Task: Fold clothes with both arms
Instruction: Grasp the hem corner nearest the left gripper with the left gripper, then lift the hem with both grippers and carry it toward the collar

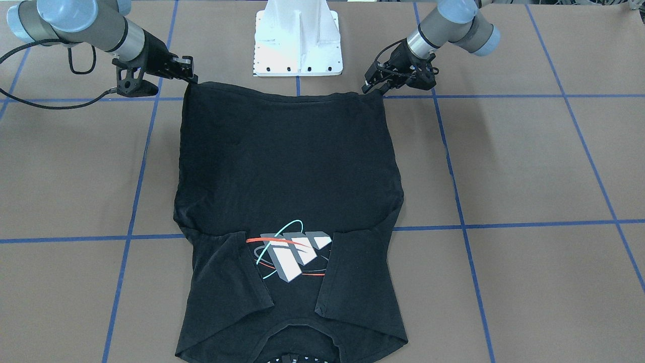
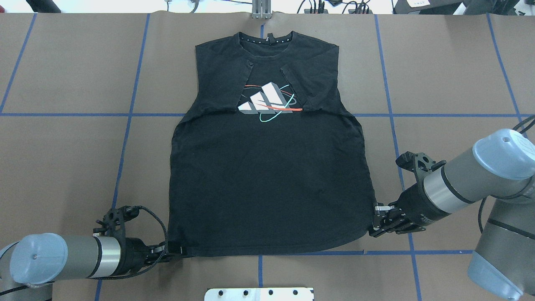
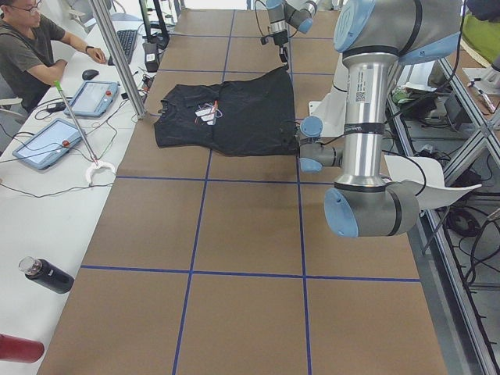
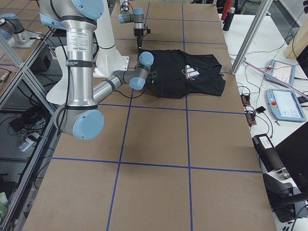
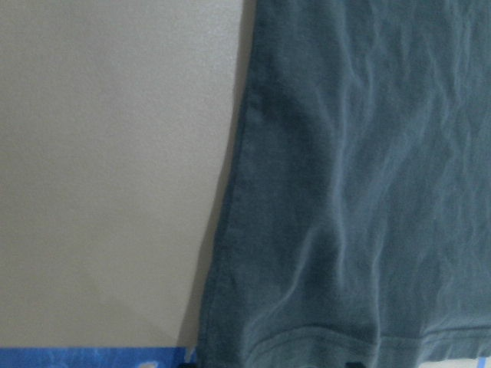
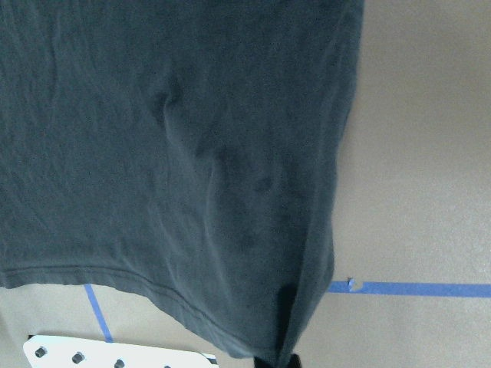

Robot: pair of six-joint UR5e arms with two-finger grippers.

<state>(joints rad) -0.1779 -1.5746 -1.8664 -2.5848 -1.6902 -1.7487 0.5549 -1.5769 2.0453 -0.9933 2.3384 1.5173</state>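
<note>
The black T-shirt (image 2: 267, 175) lies face up on the brown table, collar far from me, both sleeves folded in beside the white-grey chest print (image 2: 267, 101). My left gripper (image 2: 173, 250) is closing on the near left hem corner. My right gripper (image 2: 373, 228) is shut on the near right hem corner. In the front-facing view only the right gripper (image 1: 190, 76) holds the hem (image 1: 282, 93). The wrist views show dark cloth (image 5: 360, 192) (image 6: 153, 153) running down to the fingers.
The white pedestal base (image 1: 298, 45) stands just behind the hem. Blue tape lines (image 2: 125, 138) grid the table. In the left side view an operator (image 3: 31, 47) sits at a side bench with tablets (image 3: 47, 141), a pole (image 3: 117, 55) and a bottle (image 3: 47, 275).
</note>
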